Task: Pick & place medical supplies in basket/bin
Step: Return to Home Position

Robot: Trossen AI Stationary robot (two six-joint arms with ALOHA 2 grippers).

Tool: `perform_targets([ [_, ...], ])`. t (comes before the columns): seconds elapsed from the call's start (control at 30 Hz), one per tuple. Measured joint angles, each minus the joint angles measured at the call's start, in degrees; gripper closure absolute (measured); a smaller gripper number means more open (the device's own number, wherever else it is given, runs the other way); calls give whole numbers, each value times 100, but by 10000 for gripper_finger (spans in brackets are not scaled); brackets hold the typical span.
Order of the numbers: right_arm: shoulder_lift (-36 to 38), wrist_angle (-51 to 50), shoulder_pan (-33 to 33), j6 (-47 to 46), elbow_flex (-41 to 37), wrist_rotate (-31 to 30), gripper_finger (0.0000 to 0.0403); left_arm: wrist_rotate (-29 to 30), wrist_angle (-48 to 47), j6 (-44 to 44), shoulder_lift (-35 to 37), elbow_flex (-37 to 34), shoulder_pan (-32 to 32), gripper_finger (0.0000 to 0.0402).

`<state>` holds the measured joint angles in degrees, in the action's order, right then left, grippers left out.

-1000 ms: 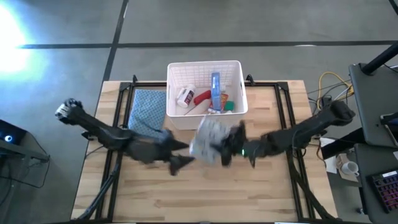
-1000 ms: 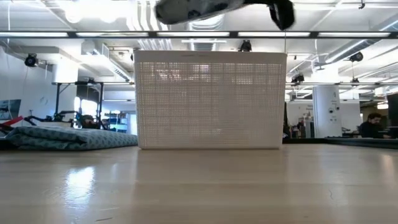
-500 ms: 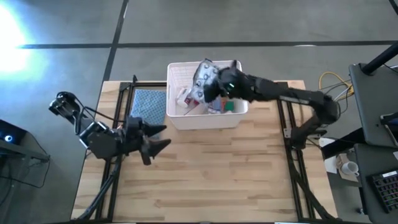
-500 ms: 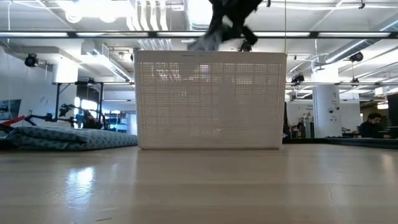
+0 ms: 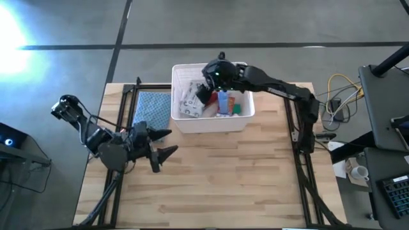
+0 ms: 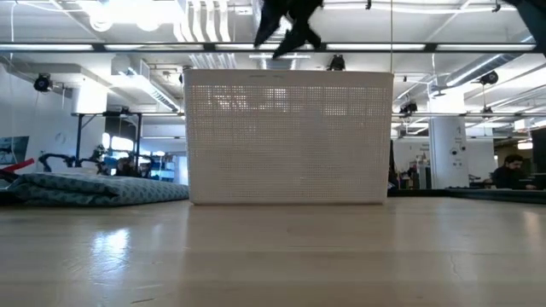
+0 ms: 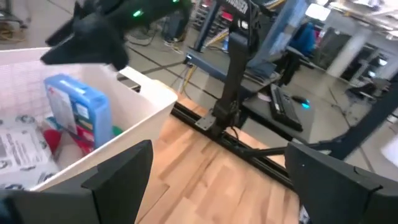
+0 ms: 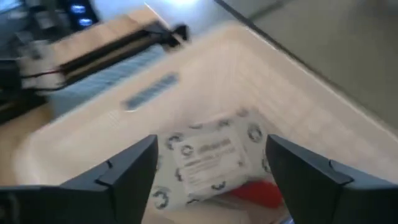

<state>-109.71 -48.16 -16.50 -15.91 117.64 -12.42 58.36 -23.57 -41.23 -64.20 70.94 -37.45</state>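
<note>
the basket (image 5: 214, 125), white with slotted walls, stands at the far edge of a pale wood table (image 5: 223, 185). grey concrete floor (image 5: 192, 25) lies beyond the basket. in the low view the basket (image 6: 288, 136) sits against an open workshop with strip lights overhead, and a person (image 6: 512, 170) is seated far off to its right. a blue cloth (image 5: 152, 110) lies flat on the table just beside the basket's left wall.

inside the basket, a grey-white patterned pouch (image 5: 190, 101) with a white printed label lies at the left side. a blue pack (image 5: 223, 102) stands on edge near the middle. a green box (image 5: 236, 110) rests by the right wall. in the right wrist view a red tube (image 8: 258, 191) shows, partly under the pouch (image 8: 211, 155). other items are too small to tell.

the right gripper (image 5: 208, 88) hangs over the basket's left half, above the rim in the low view (image 6: 286, 30). its fingers are spread wide with nothing between them, and the pouch lies below it.

the left gripper (image 5: 167, 142) is over bare table, well apart from the basket at its near left corner. its fingers are also spread wide and empty, pointing toward the basket's near corner in the left wrist view (image 7: 219, 148).
</note>
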Motion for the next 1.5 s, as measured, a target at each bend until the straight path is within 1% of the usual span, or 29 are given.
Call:
perform_targets([
  [0.1,309,-212,377,433,162,23,105,-334,-9,384,190,0,5,59],
  [0.2,723,-453,818,638,95,66,97,-587,-94,705,341,-44,126,59],
  [0.33,1452,-540,1330,623,-520,13,95,-751,-233,989,625,-369,426,59],
  [0.43,2012,-556,1747,272,-1342,-69,98,-1272,32,1028,840,-901,812,59],
  [0.6,2969,-616,2561,-800,-2864,-1005,105,-2582,1228,1076,1272,-2147,1575,59],
  [0.67,3370,-620,2845,-1550,-3339,-1069,107,-2664,1505,1104,1503,-2534,1806,59],
  [0.77,3918,-934,3036,-2431,-3907,-989,108,-2643,1395,1076,1967,-2998,1959,59],
  [0.8,4090,-1113,3065,-2851,-4072,-870,108,-2662,1426,962,2163,-3122,1962,59],
  [0.87,4459,-1190,3169,-3811,-4393,-615,106,-2685,1449,291,2578,-3375,1944,59],
  [0.9,4625,-1121,3273,-4051,-4583,-593,105,-2681,1452,224,2762,-3480,1945,59],
  [0.93,4771,-848,3412,-4011,-4776,-595,104,-2712,1462,371,2950,-3570,1946,59],
  [0.97,4919,-315,3564,-3746,-4970,-577,102,-2833,1476,666,3144,-3664,1954,59],
  [1.03,5210,764,3834,-3101,-5431,-505,100,-3282,1574,1138,3502,-3851,1979,59],
  [1.1,5517,1929,3944,-2507,-5941,-492,99,-3565,1713,1334,3855,-4015,2075,59],
  [1.17,5813,3150,3955,-1992,-6546,-438,100,-3937,1819,1453,4157,-4247,2161,59],
  [1.23,6034,4464,3914,-1397,-7211,-206,102,-4308,2048,1478,4457,-4538,2226,59],
  [1.3,6179,5746,3842,-875,-7848,58,105,-4384,2414,1480,4646,-4900,2291,59],
  [1.37,6249,6839,3754,-633,-8381,198,106,-4457,2852,1528,4815,-5271,2342,59],
  [1.43,6251,7522,3654,-609,-8812,215,105,-4758,3290,1705,4895,-5636,2363,59],
  [1.5,6241,7891,3615,-597,-9114,331,104,-5051,3906,2053,4986,-5854,2374,59],
])
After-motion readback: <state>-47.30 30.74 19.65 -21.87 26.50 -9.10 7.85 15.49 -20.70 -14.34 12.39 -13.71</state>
